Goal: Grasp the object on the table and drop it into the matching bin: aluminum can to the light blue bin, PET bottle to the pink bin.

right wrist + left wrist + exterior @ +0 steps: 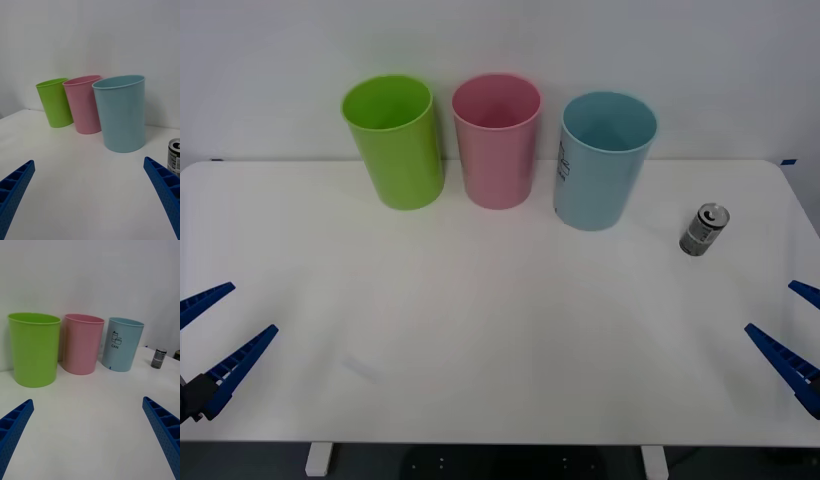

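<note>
Right gripper (792, 335) spread wide at the tabletop (500, 330) edge, left gripper (220, 335) likewise wide, aluminum can (704, 230) upright beside the light blue bin (604, 160)

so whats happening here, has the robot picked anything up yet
Not yet. The aluminum can stands upright on the table, to the right of the light blue bin, untouched. The pink bin and a lime green bin stand in the same row. The left gripper and right gripper hover open at the table's near corners, holding nothing.
</note>
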Robot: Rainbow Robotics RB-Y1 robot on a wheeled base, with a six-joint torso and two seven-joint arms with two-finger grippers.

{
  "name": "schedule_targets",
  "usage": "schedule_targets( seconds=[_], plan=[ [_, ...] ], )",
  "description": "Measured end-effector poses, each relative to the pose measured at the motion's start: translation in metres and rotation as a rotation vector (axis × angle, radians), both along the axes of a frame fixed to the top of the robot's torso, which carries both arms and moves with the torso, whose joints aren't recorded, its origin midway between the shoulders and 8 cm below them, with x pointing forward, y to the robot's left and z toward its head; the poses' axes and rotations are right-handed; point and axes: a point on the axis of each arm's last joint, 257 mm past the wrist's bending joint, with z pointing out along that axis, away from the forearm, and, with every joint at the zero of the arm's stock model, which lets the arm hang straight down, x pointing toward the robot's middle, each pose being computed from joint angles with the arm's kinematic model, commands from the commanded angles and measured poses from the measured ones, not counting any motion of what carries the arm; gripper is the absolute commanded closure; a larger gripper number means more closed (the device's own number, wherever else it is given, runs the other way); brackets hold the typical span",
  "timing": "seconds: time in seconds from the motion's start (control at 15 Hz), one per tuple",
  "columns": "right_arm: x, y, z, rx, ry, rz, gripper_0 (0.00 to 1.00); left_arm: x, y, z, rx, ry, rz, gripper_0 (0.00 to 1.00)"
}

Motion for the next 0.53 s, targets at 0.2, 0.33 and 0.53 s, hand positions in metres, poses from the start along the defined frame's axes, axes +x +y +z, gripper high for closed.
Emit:
schedule_targets(
  seconds=[0.2, 0.33, 0.53],
  plan=[
    [-0.0009, -0.0006, -0.0017, 0.008, 0.002, -0.008, 0.0, 0.0, 0.0, 0.0, 0.0, 0.0, 0.0, 0.0],
    [-0.0027, -0.0014, -0.0019, 0.013, 0.0, -0.02, 0.0, 0.0, 0.0, 0.0, 0.0, 0.0, 0.0, 0.0],
    [-0.0013, -0.005, -0.0007, 0.005, -0.001, -0.04, 0.0, 0.0, 0.0, 0.0, 0.0, 0.0, 0.0, 0.0]
  ],
)
